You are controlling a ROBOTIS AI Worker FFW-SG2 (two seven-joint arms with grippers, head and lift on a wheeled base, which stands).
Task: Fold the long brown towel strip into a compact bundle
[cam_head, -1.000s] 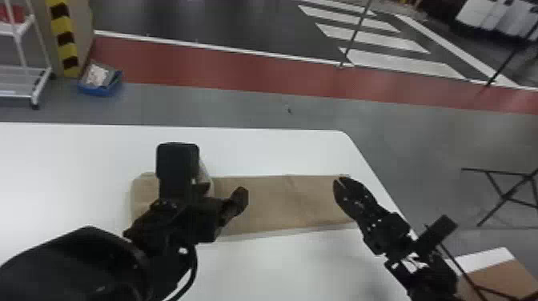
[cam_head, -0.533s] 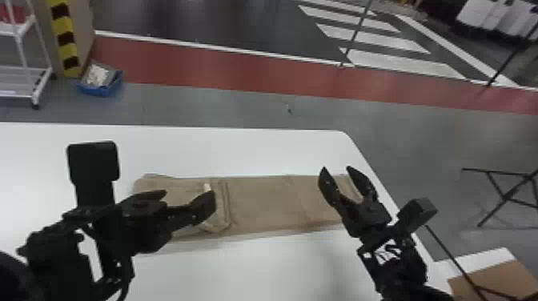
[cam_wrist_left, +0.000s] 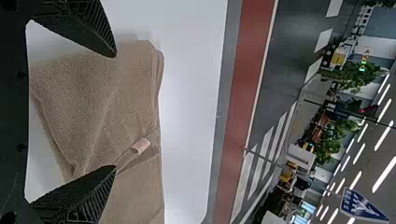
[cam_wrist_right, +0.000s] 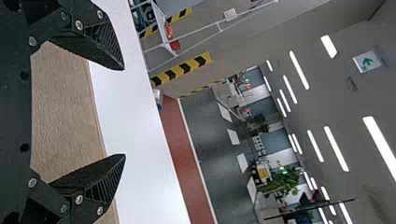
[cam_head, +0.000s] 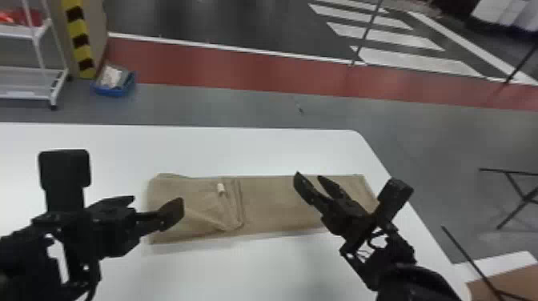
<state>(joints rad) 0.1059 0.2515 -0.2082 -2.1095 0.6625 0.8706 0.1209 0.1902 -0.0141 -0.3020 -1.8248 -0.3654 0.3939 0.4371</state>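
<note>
has the long brown towel strip [cam_head: 272, 204] on the white table [cam_head: 256, 152], running from beneath the jaws of the left gripper [cam_head: 158, 201] to past those of the right gripper [cam_head: 308, 176]. shows folded layers [cam_head: 196, 198] by the left jaws, with a small pale tag [cam_head: 221, 189] on top, between the two pairs. holds the left jaws spread wide over the folded end, and the right jaws spread over the single flat stretch. far beyond the left jaws, has a blue bin [cam_head: 112, 93] on the floor near a white cart [cam_head: 56, 90].
</note>
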